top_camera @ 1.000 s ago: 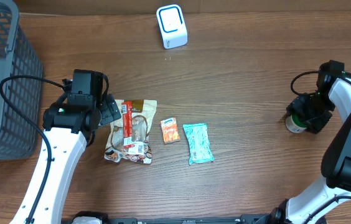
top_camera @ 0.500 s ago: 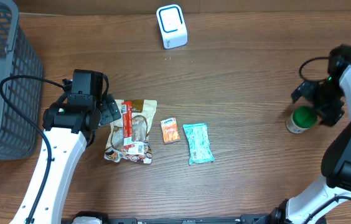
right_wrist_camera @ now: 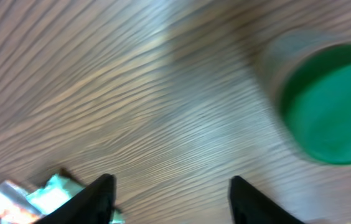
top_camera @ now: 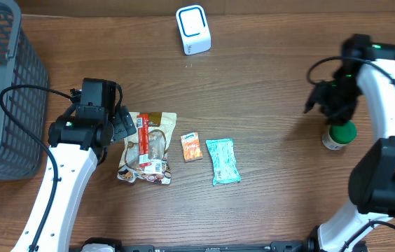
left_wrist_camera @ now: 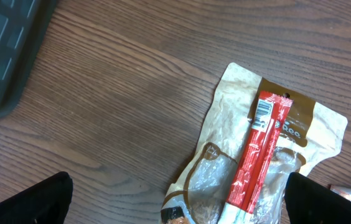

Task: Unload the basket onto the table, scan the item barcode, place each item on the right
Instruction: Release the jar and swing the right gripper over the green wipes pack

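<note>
Seemingly sitting at the pick-up step, with nothing lifted yet and no barcode turned to the white scanner (top_camera: 193, 29) at the far side of the desk (top_camera: 267, 84); hovering the left jaws, spread wide and empty, well above the desk, to the left of the brown snack bag (left_wrist_camera: 225, 155) with the red stick (left_wrist_camera: 257, 162) lying on it, its barcode showing; hanging the right jaws, parted and gripping nothing, near the green-lidded jar (right_wrist_camera: 328, 102) standing upright by the right edge; probably needing next a descent onto one chosen item, a closing around it, then a carry toward the white scanner with the code facing it; counting one white scanner, one grey basket (top_camera: 1, 84), one brown snack bag, one red stick, one small orange packet (top_camera: 192, 147), one teal packet (top_camera: 223, 161), one green-lidded jar
</note>
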`<control>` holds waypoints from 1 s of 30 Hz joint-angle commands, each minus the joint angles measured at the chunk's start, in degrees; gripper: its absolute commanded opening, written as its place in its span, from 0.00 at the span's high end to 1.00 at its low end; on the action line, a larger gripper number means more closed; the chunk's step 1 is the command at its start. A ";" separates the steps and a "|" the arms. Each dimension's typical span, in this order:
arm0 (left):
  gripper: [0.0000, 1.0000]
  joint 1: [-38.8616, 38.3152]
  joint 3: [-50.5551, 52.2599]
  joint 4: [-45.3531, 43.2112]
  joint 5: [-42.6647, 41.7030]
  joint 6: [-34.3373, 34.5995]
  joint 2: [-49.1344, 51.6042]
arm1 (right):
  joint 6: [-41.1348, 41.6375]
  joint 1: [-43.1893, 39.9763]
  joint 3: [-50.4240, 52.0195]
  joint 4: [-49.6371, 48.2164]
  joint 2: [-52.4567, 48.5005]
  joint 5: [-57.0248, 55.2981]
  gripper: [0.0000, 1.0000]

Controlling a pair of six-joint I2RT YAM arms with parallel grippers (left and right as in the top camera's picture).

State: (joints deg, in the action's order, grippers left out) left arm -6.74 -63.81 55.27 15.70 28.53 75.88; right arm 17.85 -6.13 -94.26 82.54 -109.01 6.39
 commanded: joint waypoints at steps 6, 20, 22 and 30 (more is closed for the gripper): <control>0.00 -0.02 -0.94 -0.02 0.76 -0.22 -0.24 | 1.14 14.32 0.13 -1.07 1.42 3.69 0.60; 0.00 -0.02 -0.94 -0.02 0.76 -0.22 -0.24 | 12.81 35.76 0.13 -11.08 1.42 3.48 0.75; 0.00 -0.02 -0.94 -0.04 0.76 -0.22 -0.24 | 14.34 38.16 0.13 -12.44 1.42 2.67 0.75; 0.00 -0.02 -0.94 -0.02 0.76 -0.22 -0.24 | 18.23 44.87 0.13 -13.68 1.20 -2.91 0.75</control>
State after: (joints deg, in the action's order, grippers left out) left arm -6.74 -63.81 55.27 15.70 28.53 75.88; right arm 33.50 37.43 -94.17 69.01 -109.01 6.28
